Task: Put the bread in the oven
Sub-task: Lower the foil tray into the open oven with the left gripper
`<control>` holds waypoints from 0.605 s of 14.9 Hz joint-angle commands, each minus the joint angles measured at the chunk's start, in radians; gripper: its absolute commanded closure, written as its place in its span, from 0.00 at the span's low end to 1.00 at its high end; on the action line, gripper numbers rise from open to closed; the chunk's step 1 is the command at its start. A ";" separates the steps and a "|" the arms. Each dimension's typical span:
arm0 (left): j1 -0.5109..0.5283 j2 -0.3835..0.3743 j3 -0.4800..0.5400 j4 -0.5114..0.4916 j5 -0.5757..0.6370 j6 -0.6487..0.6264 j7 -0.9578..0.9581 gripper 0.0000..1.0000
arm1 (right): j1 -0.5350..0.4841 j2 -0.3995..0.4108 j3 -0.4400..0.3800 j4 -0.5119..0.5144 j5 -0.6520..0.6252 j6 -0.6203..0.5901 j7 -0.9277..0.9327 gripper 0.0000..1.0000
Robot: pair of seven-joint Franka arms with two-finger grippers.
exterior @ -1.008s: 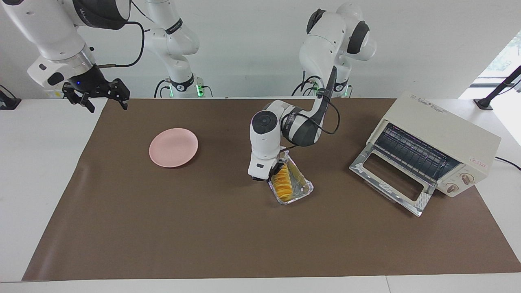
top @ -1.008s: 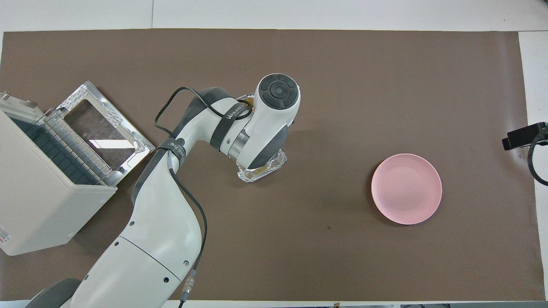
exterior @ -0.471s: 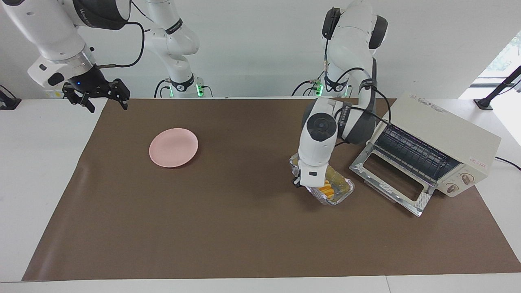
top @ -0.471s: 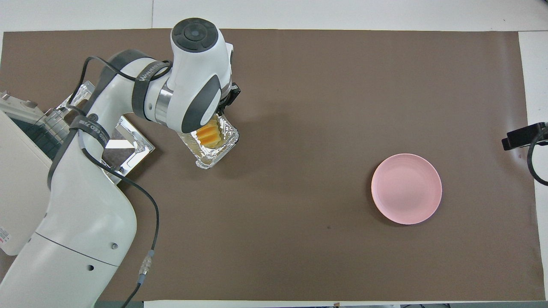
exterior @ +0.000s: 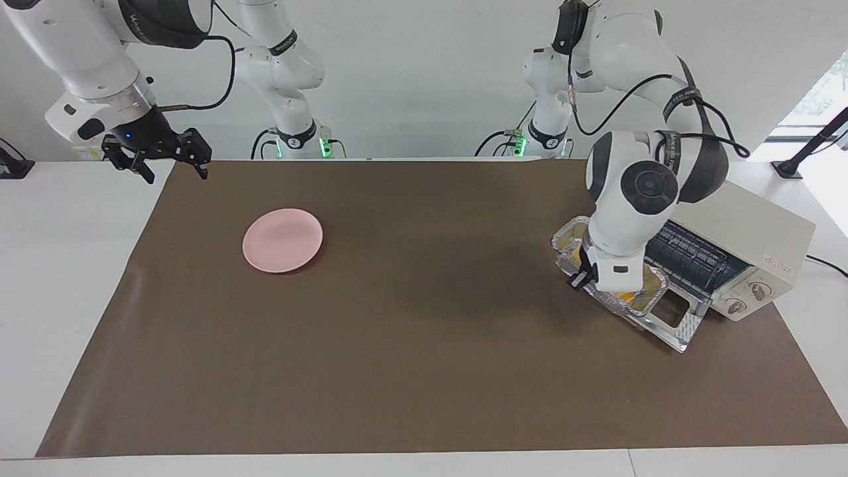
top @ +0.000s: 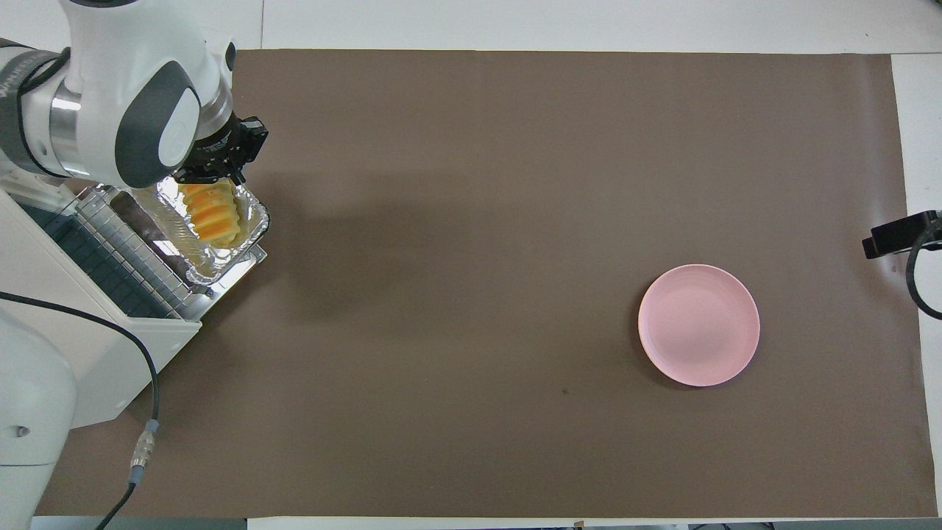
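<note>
The bread (top: 210, 213), a ridged yellow-orange loaf, lies in a crinkled silver foil tray (top: 215, 268). My left gripper (top: 221, 158) is shut on the tray's rim and holds the tray (exterior: 637, 302) over the oven's open, folded-down glass door (exterior: 670, 326). In the facing view the left gripper (exterior: 587, 275) and its wrist hide most of the bread. The cream-white oven (exterior: 729, 218) stands at the left arm's end of the table, with its wire rack showing; it also shows in the overhead view (top: 66, 346). My right gripper (exterior: 159, 161) waits open and empty over the table's corner at the right arm's end.
A round pink plate (exterior: 283, 240) lies on the brown mat (exterior: 397, 344) toward the right arm's end; it also shows in the overhead view (top: 698, 324). The oven's two knobs (exterior: 747, 298) face away from the robots.
My left gripper has carried the foil tray with the bread from the middle of the mat toward the left arm's end, to over the oven's open door. The right arm has not moved.
</note>
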 commanded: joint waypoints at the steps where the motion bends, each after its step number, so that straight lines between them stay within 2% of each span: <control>1: 0.058 -0.010 -0.009 -0.014 0.034 0.013 0.109 1.00 | -0.003 -0.025 0.003 -0.029 0.014 0.014 0.017 0.00; 5: 0.101 -0.083 0.004 -0.183 0.087 0.091 0.160 1.00 | -0.003 -0.025 0.003 -0.029 0.014 0.014 0.019 0.00; 9: 0.168 -0.127 0.014 -0.289 0.110 0.129 0.160 1.00 | -0.003 -0.025 0.003 -0.029 0.014 0.014 0.017 0.00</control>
